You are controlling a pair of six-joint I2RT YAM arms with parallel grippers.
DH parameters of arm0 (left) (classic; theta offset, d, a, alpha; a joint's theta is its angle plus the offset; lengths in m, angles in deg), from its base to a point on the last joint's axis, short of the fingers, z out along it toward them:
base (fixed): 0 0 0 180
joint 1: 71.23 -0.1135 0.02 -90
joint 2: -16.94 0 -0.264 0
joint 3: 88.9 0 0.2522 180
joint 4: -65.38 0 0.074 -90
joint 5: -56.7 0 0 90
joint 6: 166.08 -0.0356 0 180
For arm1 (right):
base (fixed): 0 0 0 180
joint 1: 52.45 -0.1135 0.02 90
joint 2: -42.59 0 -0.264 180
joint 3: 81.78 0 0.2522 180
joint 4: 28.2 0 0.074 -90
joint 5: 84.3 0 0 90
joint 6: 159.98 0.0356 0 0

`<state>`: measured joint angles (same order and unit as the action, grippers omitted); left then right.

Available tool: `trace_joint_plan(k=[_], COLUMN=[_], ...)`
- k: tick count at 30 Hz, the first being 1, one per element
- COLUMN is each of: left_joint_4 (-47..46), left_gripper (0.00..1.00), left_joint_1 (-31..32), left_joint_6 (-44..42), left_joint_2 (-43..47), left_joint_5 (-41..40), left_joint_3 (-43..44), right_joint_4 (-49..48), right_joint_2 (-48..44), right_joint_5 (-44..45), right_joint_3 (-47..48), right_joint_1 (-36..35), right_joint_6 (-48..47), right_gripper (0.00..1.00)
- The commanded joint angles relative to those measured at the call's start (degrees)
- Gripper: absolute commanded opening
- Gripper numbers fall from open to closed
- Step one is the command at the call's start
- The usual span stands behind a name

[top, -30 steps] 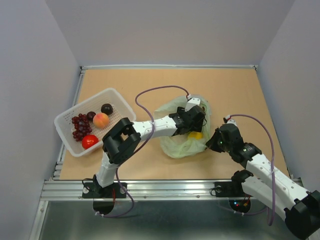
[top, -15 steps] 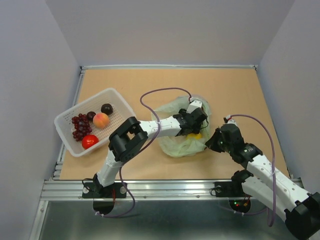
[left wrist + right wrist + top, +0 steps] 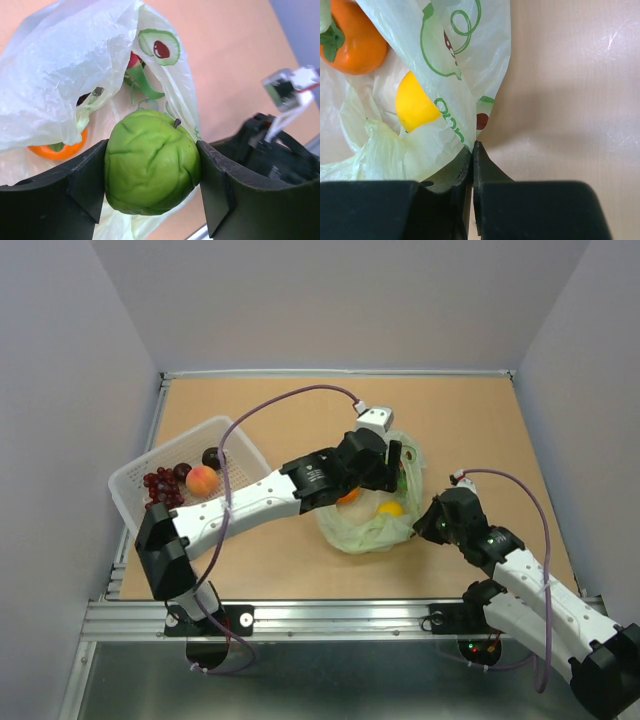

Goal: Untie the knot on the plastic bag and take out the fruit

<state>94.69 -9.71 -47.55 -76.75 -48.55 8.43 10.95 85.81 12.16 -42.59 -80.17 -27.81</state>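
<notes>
I have two grippers. My left gripper point(image 3: 152, 182) stands wide, with both jaws pressed against the sides of one green apple point(image 3: 150, 160). The apple fills the lower middle of the left wrist view, and the bag point(image 3: 60, 65) lies behind it. My right gripper point(image 3: 472, 157) is pinched tight on one fold of the bag's edge, at the bottom middle of the right wrist view.

The one bag lies crumpled and open on the table point(image 3: 480, 420), centre right of the top view. Inside it I count one persimmon point(image 3: 355, 40), one lemon point(image 3: 415, 107) and one pink-red fruit with green leaves point(image 3: 132, 60), which is mostly hidden.

The one white basket point(image 3: 135, 510) sits at the left of the top view. It holds one peach point(image 3: 202, 480), two dark plums point(image 3: 212, 457) and one bunch of red grapes point(image 3: 158, 492). My left arm crosses its near corner.

The bag's print shows one avocado half point(image 3: 159, 46) with a dark red stone, in the upper middle of the left wrist view. Green looping outlines point(image 3: 462, 20) show at the top of the right wrist view. Small green marks beside the apple are too small to read.
</notes>
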Motion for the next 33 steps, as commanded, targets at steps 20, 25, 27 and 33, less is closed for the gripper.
trace_joint_plan(k=[20,25,27,33], left_joint_4=[-1.13,-2.63,-2.46,-1.84], left_gripper=[0.41,0.76,0.92,0.99], left_joint_1=[-51.48,-55.18,-55.36,-55.36], left_joint_6=[-9.46,-11.04,-11.39,-11.83], left_joint_2=[25.58,21.36,20.92,21.71], left_joint_5=[-1.89,-2.68,-3.03,-1.11], left_joint_3=[-29.95,-30.04,-29.69,-29.34], right_joint_4=[-0.25,-0.07,-0.08,0.01], right_joint_2=[-1.82,-2.44,-2.70,-3.41], right_joint_5=[1.63,0.84,0.84,0.40], right_joint_3=[-1.70,-1.79,-1.79,-2.14], right_joint_1=[0.13,0.22,0.22,0.22], right_joint_6=[1.51,1.68,1.51,1.42], right_gripper=[0.07,0.07,0.08,0.09])
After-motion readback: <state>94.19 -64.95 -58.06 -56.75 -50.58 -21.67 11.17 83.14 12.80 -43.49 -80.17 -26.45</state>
